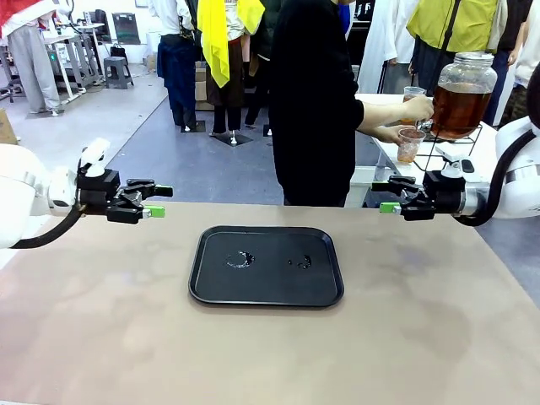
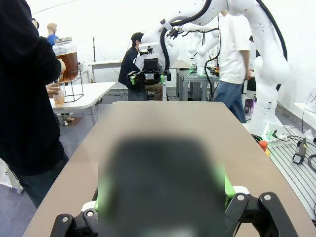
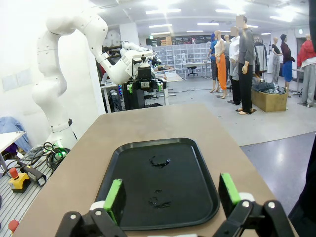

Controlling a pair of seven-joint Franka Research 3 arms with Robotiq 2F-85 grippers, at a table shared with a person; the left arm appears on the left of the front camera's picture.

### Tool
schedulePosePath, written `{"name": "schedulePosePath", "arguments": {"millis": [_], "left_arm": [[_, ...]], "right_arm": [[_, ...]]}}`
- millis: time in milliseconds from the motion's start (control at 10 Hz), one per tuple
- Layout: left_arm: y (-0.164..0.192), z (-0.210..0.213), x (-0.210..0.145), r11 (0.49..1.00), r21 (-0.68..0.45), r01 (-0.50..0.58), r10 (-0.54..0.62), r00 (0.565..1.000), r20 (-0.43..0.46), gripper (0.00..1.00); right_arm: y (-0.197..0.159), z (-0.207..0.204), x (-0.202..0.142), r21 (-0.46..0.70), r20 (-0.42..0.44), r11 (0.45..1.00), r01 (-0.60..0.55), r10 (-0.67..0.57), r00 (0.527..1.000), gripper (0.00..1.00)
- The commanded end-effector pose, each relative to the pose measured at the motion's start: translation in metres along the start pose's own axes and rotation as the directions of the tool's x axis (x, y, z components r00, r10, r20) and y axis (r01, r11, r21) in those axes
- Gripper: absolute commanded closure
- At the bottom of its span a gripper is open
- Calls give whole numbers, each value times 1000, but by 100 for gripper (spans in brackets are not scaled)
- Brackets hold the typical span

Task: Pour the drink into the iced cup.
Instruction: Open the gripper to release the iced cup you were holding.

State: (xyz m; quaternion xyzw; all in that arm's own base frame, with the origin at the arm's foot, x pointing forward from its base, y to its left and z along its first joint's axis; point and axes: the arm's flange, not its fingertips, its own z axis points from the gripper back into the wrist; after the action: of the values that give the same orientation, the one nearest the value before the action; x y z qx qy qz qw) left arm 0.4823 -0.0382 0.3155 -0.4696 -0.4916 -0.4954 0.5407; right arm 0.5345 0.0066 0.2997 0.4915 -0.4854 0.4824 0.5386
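The drink (image 1: 456, 108) sits in a far side-table jar, well apart from both wide, empty jaws.

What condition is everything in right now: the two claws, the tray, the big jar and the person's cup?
left gripper: open, holding nothing.
right gripper: open, holding nothing.
tray: flat on the table, wet spots.
dispenser jar: upright, partly full of the drink.
cup: held at the spout, partly filled.

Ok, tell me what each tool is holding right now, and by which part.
Nothing. The left tool and right tool both hang open above the table, either side of the black tray.
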Motion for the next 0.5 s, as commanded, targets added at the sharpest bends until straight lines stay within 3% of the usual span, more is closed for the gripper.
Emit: {"name": "schedulePosePath", "arguments": {"millis": [0, 400], "left_arm": [[0, -2, 1, 1000, 1, -4, 4, 1000, -2, 0], [0, -2, 1, 1000, 1, -4, 4, 1000, -2, 0]], "right_arm": [[-1, -2, 3, 4, -1, 1000, -3, 3, 1000, 0], [-1, -2, 3, 4, -1, 1000, -3, 3, 1000, 0]]}}
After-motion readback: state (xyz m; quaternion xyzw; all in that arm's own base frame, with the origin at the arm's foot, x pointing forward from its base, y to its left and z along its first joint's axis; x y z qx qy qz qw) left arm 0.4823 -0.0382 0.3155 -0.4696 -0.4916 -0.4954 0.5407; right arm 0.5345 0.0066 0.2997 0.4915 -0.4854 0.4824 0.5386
